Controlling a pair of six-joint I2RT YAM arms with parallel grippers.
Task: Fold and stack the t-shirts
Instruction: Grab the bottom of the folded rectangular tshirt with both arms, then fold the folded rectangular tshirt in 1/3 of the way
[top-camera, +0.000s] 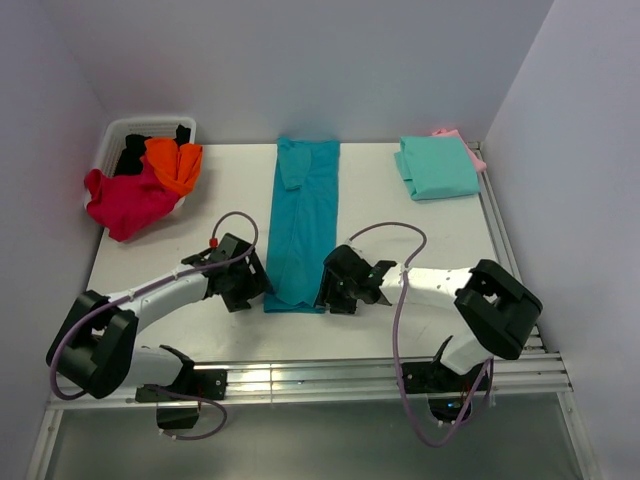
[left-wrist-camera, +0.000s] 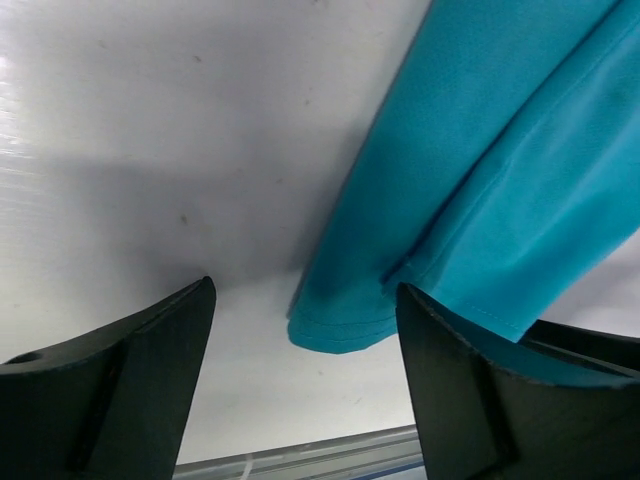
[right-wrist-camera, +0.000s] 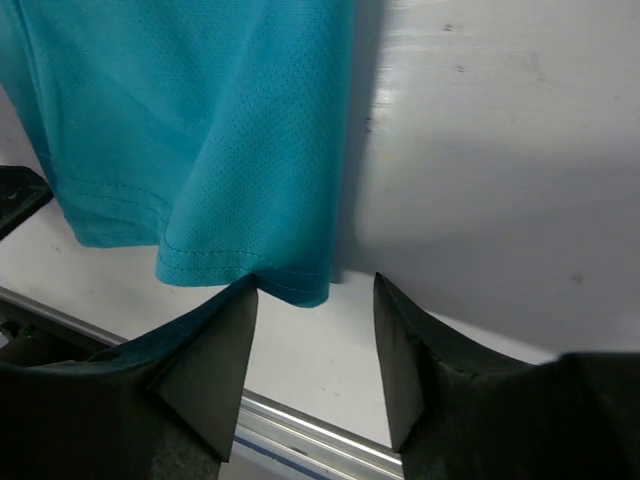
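A deep teal-blue t-shirt (top-camera: 303, 220) lies folded into a long strip down the middle of the table. My left gripper (top-camera: 250, 283) is open at its near left corner; the hem (left-wrist-camera: 345, 330) sits between the fingers. My right gripper (top-camera: 335, 288) is open at the near right corner; the hem corner (right-wrist-camera: 290, 280) lies just ahead of the open jaws. A folded mint-green t-shirt (top-camera: 436, 167) lies at the far right on a pink one (top-camera: 470, 150). Crimson (top-camera: 128, 205), orange (top-camera: 175, 163) and black (top-camera: 132, 156) shirts spill from the basket.
A white slotted basket (top-camera: 122, 134) stands at the far left corner. The table's metal front rail (top-camera: 330, 380) runs along the near edge, also in the right wrist view (right-wrist-camera: 320, 440). Walls close in on the left, back and right.
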